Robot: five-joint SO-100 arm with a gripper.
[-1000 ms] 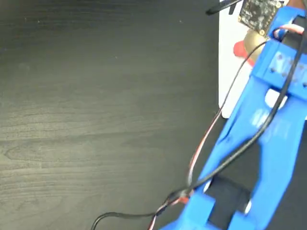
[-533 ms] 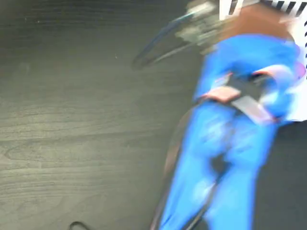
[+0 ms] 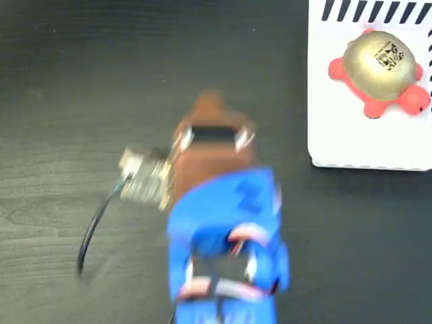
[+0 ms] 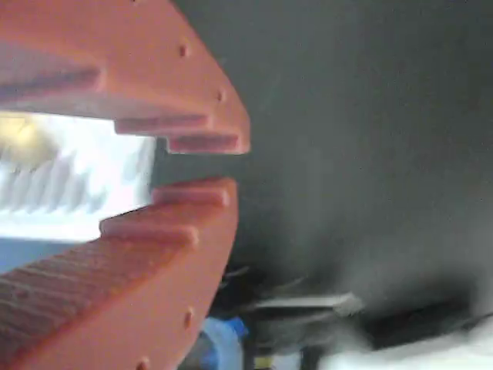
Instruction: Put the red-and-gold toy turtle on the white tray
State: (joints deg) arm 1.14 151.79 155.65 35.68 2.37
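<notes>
The red-and-gold toy turtle [image 3: 378, 67] lies flat on the white tray [image 3: 344, 135] at the top right of the fixed view, gold shell up, head pointing right. Nothing touches it. My gripper [image 3: 210, 101], orange-brown on a blue arm, hangs over the dark table's middle, well left of the tray and blurred by motion. In the wrist view the gripper [image 4: 202, 166] is open by a narrow gap with nothing between its toothed fingers [image 4: 154, 85]. A blurred white patch of the tray [image 4: 77, 193] shows through the gap.
The dark wood-grain table [image 3: 67, 135] stretches to the left and below the tray. A small circuit board [image 3: 145, 179] juts from the wrist's left side, with a black cable [image 3: 94, 229] trailing down from it.
The arm has swung from over the tray at the right to the table's middle. The turtle, mostly covered by the arm a second ago, now lies in plain view on the tray.
</notes>
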